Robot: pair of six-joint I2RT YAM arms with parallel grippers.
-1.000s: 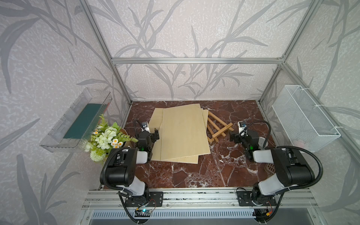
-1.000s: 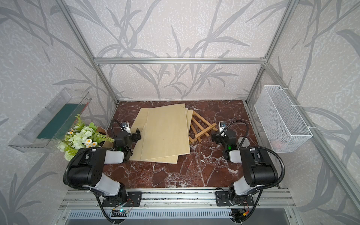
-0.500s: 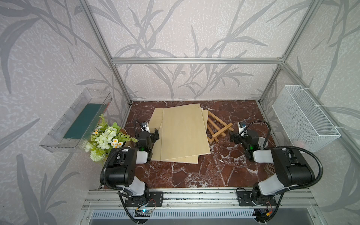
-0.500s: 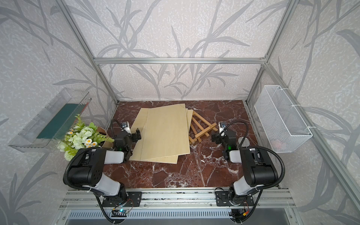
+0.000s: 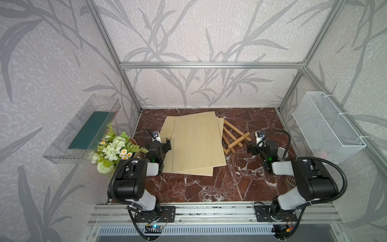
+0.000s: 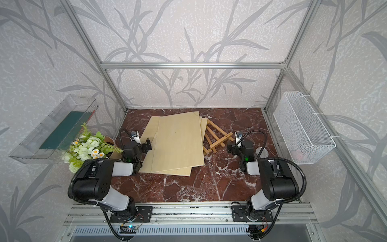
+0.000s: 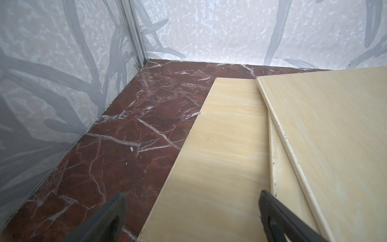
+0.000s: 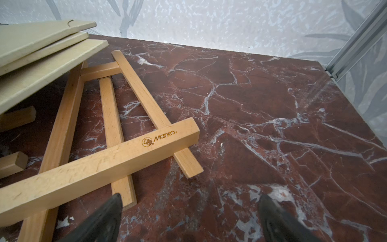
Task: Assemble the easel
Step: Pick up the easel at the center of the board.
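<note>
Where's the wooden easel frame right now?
In both top views the easel frame lies flat on the marble table, partly tucked under the stacked boards, just ahead of the right end effector.

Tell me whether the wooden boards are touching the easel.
Touching. The right wrist view shows the lowest board lying across a rail of the easel, propped on it.

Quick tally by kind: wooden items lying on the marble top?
Pale boards: 3, in a fanned stack
Easel frame: 1, lying flat, partly under the stack
Total: 4
</note>
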